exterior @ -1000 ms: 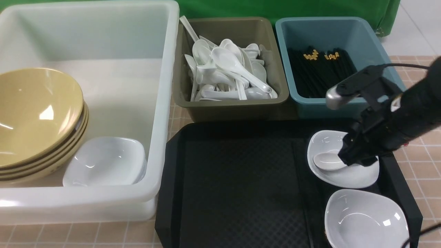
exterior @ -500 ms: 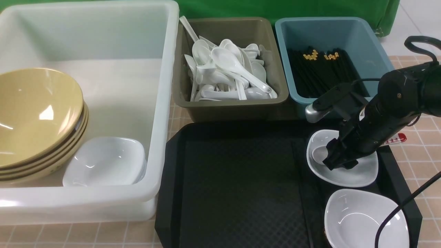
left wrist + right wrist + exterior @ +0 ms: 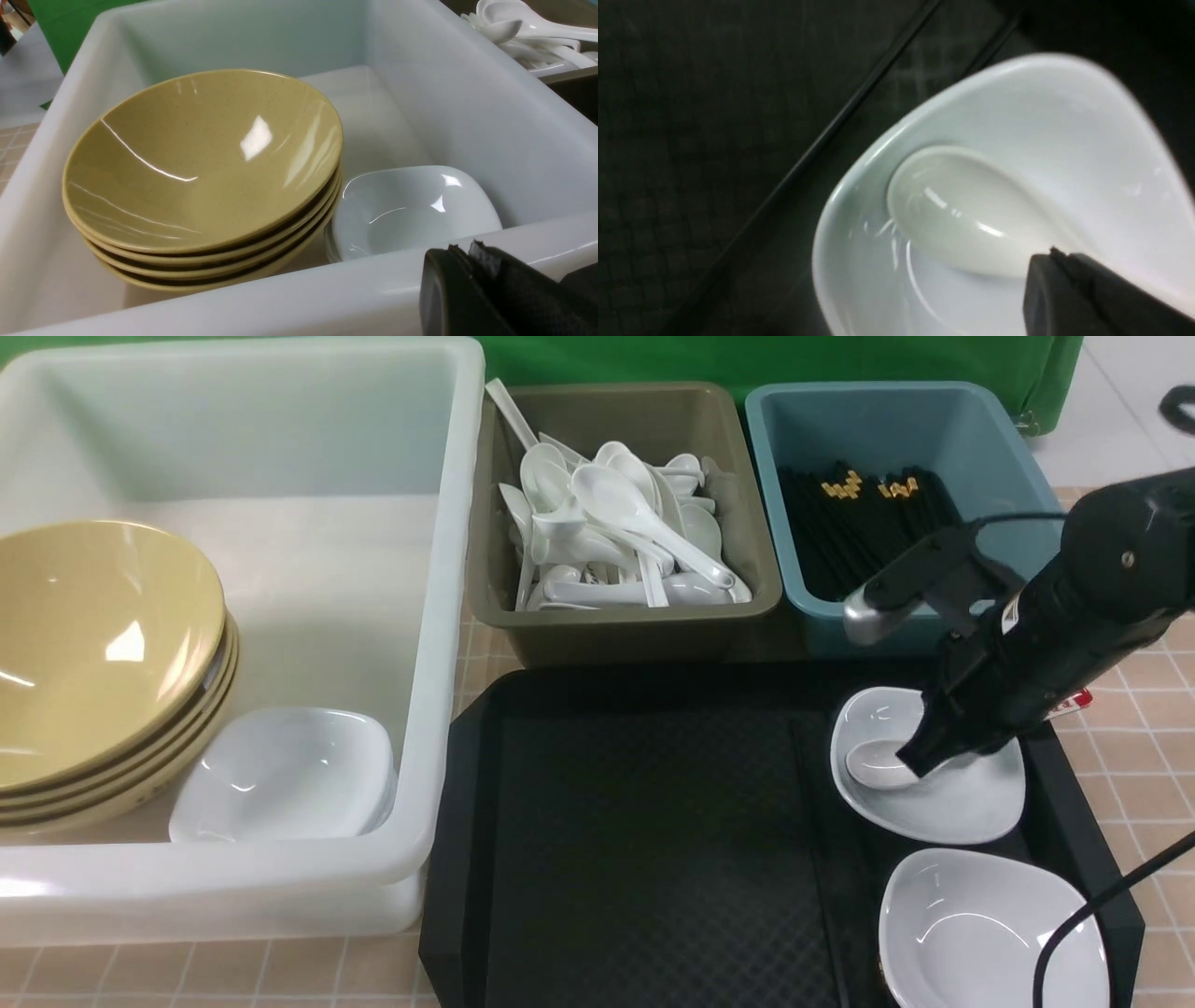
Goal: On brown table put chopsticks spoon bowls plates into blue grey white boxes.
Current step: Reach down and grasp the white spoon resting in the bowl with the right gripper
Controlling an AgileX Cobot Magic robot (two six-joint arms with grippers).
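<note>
Since closing from wide to narrow, pinches soup spoon (image 3: 878,767) with right tool (image 3: 920,763) in white dish (image 3: 971,807) on black tray (image 3: 653,821), so ready to lift toward olive-grey box (image 3: 635,625).

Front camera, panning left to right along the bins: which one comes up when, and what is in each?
large white box holding stacked yellow bowls and a white plate → olive-grey box full of white spoons → blue box holding black chopsticks
</note>
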